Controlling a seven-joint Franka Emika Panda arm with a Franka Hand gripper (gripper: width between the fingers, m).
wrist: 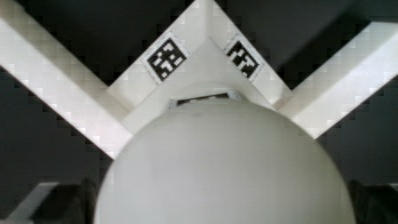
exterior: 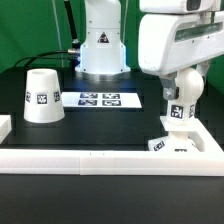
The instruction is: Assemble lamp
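My gripper (exterior: 182,92) is shut on the white bulb (exterior: 180,110) at the exterior view's right and holds it upright. The bulb's lower end is at or just above the flat square base (exterior: 168,146); I cannot tell if they touch. The base lies in the corner of the white rail (exterior: 100,160). In the wrist view the bulb's round head (wrist: 222,160) fills the middle, with the base's tagged corner (wrist: 199,58) beyond it. The cone shade (exterior: 42,100) stands alone at the exterior view's left, wide end down.
The marker board (exterior: 100,99) lies flat at the table's middle back, in front of the arm's white pedestal (exterior: 100,45). The rail runs along the front edge and turns back at the right (exterior: 207,138). A short white block (exterior: 4,126) sits at the far left.
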